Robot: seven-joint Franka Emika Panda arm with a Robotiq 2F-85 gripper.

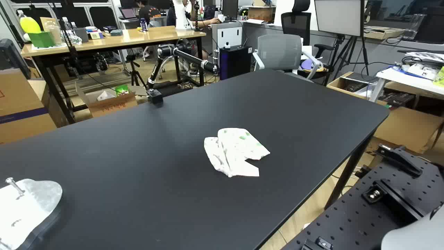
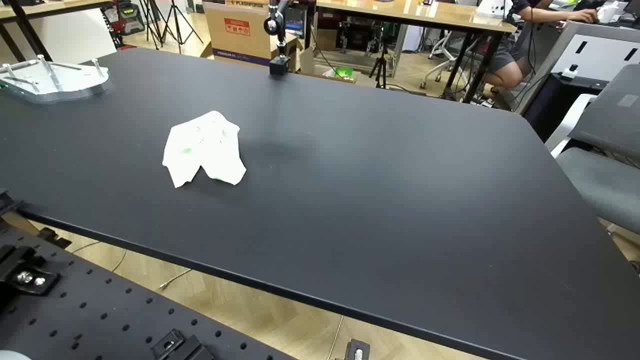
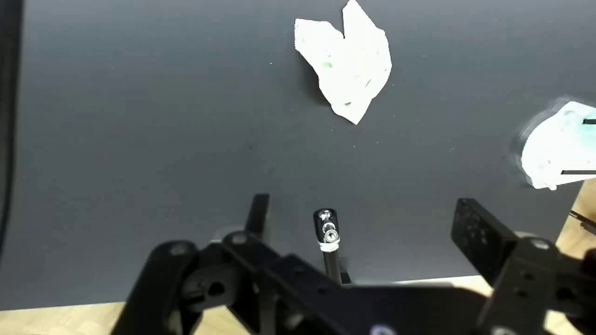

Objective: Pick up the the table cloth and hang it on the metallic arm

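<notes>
The table cloth is white with small green marks and lies crumpled on the black table, seen in both exterior views and at the top of the wrist view. The metallic arm is a dark jointed stand clamped at the table's far edge, rising above it in both exterior views. Its end shows in the wrist view. My gripper is open and empty, in the wrist view only. The stand's end appears between its fingers, apparently below them; the cloth lies apart from them.
A clear plate with metal pegs lies on the table at one end and at the right of the wrist view. A perforated black board adjoins the near table edge. A grey chair stands by the table.
</notes>
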